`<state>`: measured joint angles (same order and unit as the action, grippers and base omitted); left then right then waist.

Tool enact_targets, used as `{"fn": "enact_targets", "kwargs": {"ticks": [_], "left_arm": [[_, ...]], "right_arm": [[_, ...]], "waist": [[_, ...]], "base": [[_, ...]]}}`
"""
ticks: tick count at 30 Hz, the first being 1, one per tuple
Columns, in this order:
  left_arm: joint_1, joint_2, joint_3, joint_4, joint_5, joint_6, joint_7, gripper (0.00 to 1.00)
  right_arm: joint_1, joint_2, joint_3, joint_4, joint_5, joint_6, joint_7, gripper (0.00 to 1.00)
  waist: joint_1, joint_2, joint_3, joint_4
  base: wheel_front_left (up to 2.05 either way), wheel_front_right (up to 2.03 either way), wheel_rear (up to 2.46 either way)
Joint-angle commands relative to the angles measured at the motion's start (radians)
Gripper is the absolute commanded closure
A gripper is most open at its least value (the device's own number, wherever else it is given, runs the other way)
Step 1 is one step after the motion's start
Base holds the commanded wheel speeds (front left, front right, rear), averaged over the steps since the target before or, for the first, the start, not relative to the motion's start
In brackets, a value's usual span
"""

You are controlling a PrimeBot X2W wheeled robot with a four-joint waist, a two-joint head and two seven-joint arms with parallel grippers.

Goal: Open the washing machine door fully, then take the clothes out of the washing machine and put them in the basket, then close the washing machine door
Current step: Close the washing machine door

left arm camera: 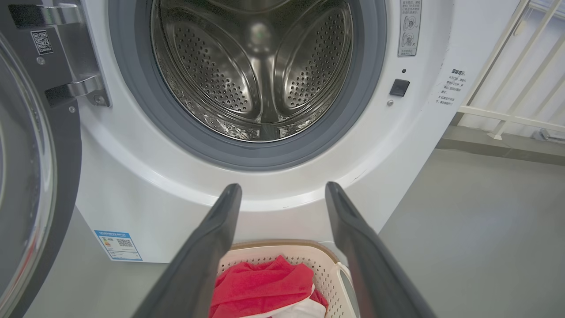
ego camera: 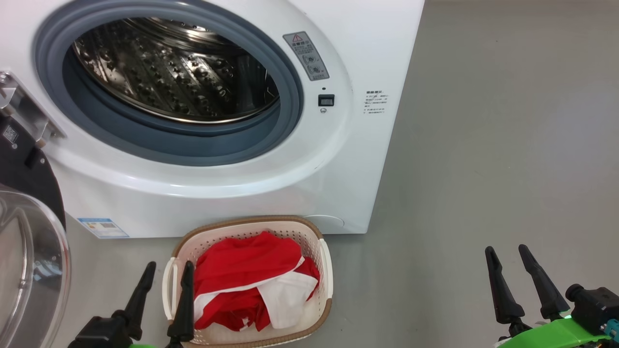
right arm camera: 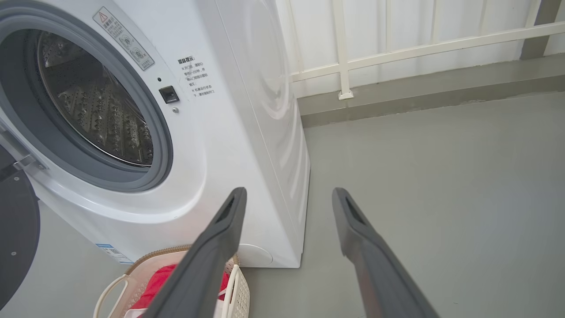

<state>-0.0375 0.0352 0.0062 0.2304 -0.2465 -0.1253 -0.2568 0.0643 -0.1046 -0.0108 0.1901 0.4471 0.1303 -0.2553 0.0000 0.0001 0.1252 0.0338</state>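
left gripper [ego camera: 169, 264] nearest, at the lower left: two dark fingers spread apart, nothing between them. its inner finger overlaps the basket's left handle in the head view; contact can't be judged. right gripper [ego camera: 507, 249] at the lower right over bare grey floor [ego camera: 483, 145], fingers likewise apart and empty, well clear of everything.

one basket [ego camera: 242, 221], cream perforated plastic with a brown rim, on the floor just in front of the washing machine [ego camera: 338, 183]. one red and white garment [ego camera: 242, 270] lies crumpled inside it, below the rim.

one door [ego camera: 24, 174], swung wide open on the robot's left, black rim and clear bowl cut off by the frame edge. steel drum [ego camera: 174, 72] bare inside the grey rubber ring [ego camera: 169, 145].

writing, four items:
- grey warning label [ego camera: 306, 55], red triangle on top, two round pictograms; text too small to read.
- printed text block [ego camera: 375, 102] near the front's right edge, chinese characters, not legible.
- blue sticker [ego camera: 103, 227] at the lower left corner of the front, with a small qr square; wording unreadable.
- qr label [left arm camera: 42, 42] on the door by the metal hinge [left arm camera: 75, 86].

small black latch socket [ego camera: 326, 100] below the warning label. machine top out of frame. white railing [right arm camera: 344, 48] behind.
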Motion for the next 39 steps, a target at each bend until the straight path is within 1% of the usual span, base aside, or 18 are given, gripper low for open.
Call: {"fn": "enact_targets", "kwargs": {"ticks": [1,23,39], "left_arm": [[-0.012,0.015,0.032,-0.028,0.007,-0.005,-0.005,0.00],[-0.015,0.015,0.027,-0.040,-0.001,-0.005,-0.005,0.00],[-0.018,0.015,0.022,-0.045,0.002,-0.005,-0.005,0.00]], "right_arm": [[-0.003,-0.013,0.024,-0.023,0.007,0.000,-0.006,0.00],[-0.007,-0.011,0.021,-0.024,0.006,0.000,-0.006,0.00],[-0.009,-0.009,0.019,-0.023,0.007,0.000,-0.006,0.00]], "waist": [[0.0000,-0.0001,-0.001,0.000],[0.0000,-0.0001,0.008,0.002],[0.0000,-0.0001,0.009,-0.001]], "base": [[-0.71,0.71,0.00],[-1.09,1.09,0.00],[-0.08,0.08,0.00]]}}
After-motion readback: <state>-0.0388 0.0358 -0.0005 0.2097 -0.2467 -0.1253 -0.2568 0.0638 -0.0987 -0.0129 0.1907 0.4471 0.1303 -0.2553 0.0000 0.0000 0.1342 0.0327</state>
